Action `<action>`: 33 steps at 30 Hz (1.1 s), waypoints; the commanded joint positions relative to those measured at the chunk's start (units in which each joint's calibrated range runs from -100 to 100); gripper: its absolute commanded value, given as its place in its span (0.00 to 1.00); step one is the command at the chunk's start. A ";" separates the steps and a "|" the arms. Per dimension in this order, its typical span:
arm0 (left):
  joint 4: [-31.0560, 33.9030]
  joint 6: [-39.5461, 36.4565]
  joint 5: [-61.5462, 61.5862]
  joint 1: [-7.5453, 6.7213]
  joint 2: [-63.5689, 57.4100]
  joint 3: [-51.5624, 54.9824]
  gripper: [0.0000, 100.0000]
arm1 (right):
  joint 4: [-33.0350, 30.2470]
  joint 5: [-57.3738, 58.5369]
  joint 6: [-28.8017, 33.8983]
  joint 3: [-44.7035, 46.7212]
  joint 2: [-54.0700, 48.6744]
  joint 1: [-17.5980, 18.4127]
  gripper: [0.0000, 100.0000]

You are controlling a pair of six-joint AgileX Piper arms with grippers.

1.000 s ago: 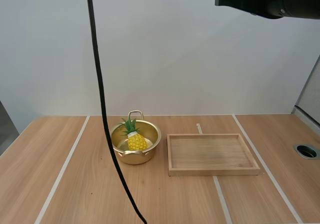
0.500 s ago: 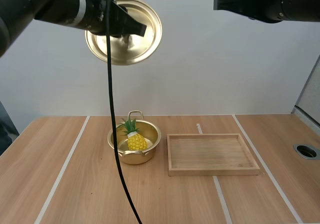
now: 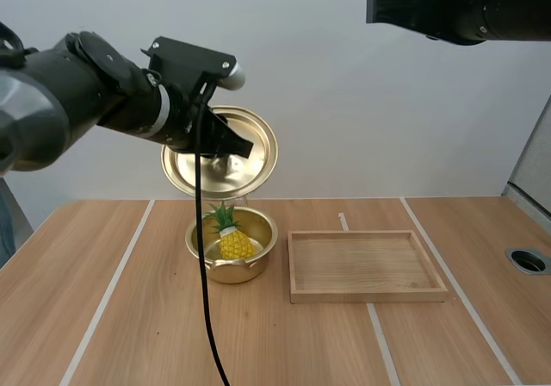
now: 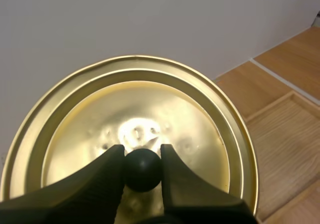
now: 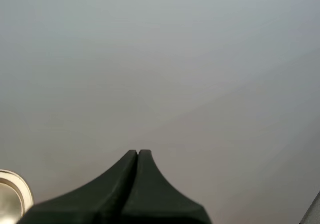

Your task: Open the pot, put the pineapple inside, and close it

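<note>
On the wooden tabletop (image 3: 129,334) the gold pot (image 3: 225,272) stood open, with 1 handle toward the camera at 6 o'clock and the other at 12 o'clock. The pineapple (image 3: 233,241) sat inside it, yellow body down and green crown leaning toward 11 o'clock. The wooden tray (image 3: 368,295) lay near the pot at its 3 o'clock, not touching it, its long side running from 9 to 3 o'clock. Above the pot, toward 12 o'clock, the lid (image 3: 254,169) hung in the air, tipped steeply so that its knob side faced the high camera. The left gripper (image 3: 225,151) held it there. In the left wrist view its 2 fingers (image 4: 100,179) were clamped on either side of the black knob (image 4: 142,170) at the middle of the lid's ringed gold face. Past the lid's rim, that view showed a corner of the tray and a strip of tabletop. Farthest and highest, at about 1 o'clock from the pot, the right gripper (image 3: 374,9) hung well apart from the lid, pot and tray. Its 2 fingers lay pressed together as 1 dark wedge with nothing between them, and a sliver of the gold lid showed beyond them in the right wrist view.
</note>
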 commanded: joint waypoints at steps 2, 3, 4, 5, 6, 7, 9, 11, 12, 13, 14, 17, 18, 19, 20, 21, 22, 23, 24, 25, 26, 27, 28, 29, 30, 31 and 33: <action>-1.82 1.32 -2.91 -0.11 0.20 3.00 0.00 | 0.29 -0.49 0.15 0.16 -0.68 -0.21 0.00; -1.82 1.42 -2.91 -0.11 0.50 3.32 0.00 | 0.47 -0.49 0.15 0.16 -0.68 -0.21 0.00; -1.82 1.54 -2.91 -0.11 1.07 3.50 0.00 | 0.59 -0.49 0.15 0.16 -0.68 -0.21 0.00; -1.82 1.54 -2.91 -0.11 1.80 3.50 0.00 | 0.60 -0.34 0.15 0.16 -0.68 -0.21 0.00; -1.92 1.54 -2.91 -0.11 2.43 3.50 0.00 | 0.71 -0.10 0.15 0.16 -0.68 -0.21 0.00; -1.92 1.54 -3.04 -0.11 3.11 3.50 0.00 | 0.95 0.20 0.15 0.16 -0.68 -0.21 0.00; -1.92 1.54 -3.04 -0.11 4.56 3.50 0.00 | 1.04 0.88 0.15 0.16 -0.68 -0.21 0.00; -1.92 1.54 -3.04 -0.11 6.07 3.50 0.00 | 1.18 2.29 0.15 0.16 -0.68 -0.21 0.00; -1.92 1.74 -3.04 -0.11 6.96 3.50 0.00 | 1.18 3.01 0.15 0.16 -0.68 -0.21 0.00; -2.08 1.97 -3.04 -0.11 7.92 3.50 0.00 | 1.29 3.91 0.15 0.16 -0.68 -0.21 0.00; -2.08 2.10 -3.04 -0.11 8.67 3.50 0.00 | 1.45 4.40 0.15 0.16 -0.68 -0.21 0.00; -2.71 3.58 -3.04 -0.11 10.99 3.50 0.00 | 1.46 5.53 0.15 0.16 -0.68 -0.21 0.00; -2.94 4.44 -3.04 -0.11 11.73 3.50 0.00 | 1.46 5.53 0.15 0.16 -0.68 -0.21 0.00; -3.73 5.22 -3.04 -0.11 12.40 3.50 0.00 | 1.46 5.53 0.15 0.16 -0.68 -0.21 0.00; -4.31 5.80 -3.04 -0.11 13.03 3.50 0.00 | 1.46 5.53 0.15 0.16 -0.68 -0.21 0.00; -5.12 6.50 -3.04 -0.11 13.58 3.50 0.00 | 1.46 5.53 0.15 0.16 -0.68 -0.21 0.00; -5.56 6.78 -3.04 -0.11 14.11 3.50 0.00 | 1.46 5.53 0.15 0.16 -0.68 -0.21 0.00; -5.80 6.78 -3.54 -0.11 14.57 3.50 0.00 | 1.46 5.53 0.15 0.16 -0.68 -0.21 0.00; -5.94 6.98 -3.77 -0.11 15.04 3.50 0.00 | 1.46 5.53 0.15 0.16 -0.68 -0.21 0.00; -6.22 7.36 -3.95 -0.11 15.66 3.50 0.00 | 1.46 5.53 0.15 0.16 -0.68 -0.21 0.00; -6.47 7.93 -4.11 -0.11 16.15 3.50 0.00 | 1.46 5.53 0.15 0.16 -0.68 -0.21 0.00; -6.46 7.95 -4.67 -0.11 16.80 3.50 0.00 | 1.46 5.53 0.15 0.16 -0.68 -0.21 0.00; -6.46 7.95 -5.41 -0.11 17.46 3.50 0.00 | 1.46 5.53 0.15 0.16 -0.68 -0.21 0.00; -6.46 8.18 -5.83 -0.11 18.05 3.50 0.00 | 1.46 5.53 0.15 0.16 -0.68 -0.21 0.00; -6.46 8.57 -5.84 -0.11 18.64 3.50 0.00 | 1.46 5.53 0.15 0.16 -0.68 -0.21 0.00; -6.60 8.81 -6.15 -0.11 19.16 3.50 0.00 | 1.46 5.53 0.15 0.16 -0.68 -0.21 0.00; -6.73 9.04 -7.02 -0.11 20.19 3.50 0.00 | 1.46 5.53 0.15 0.16 -0.68 -0.21 0.00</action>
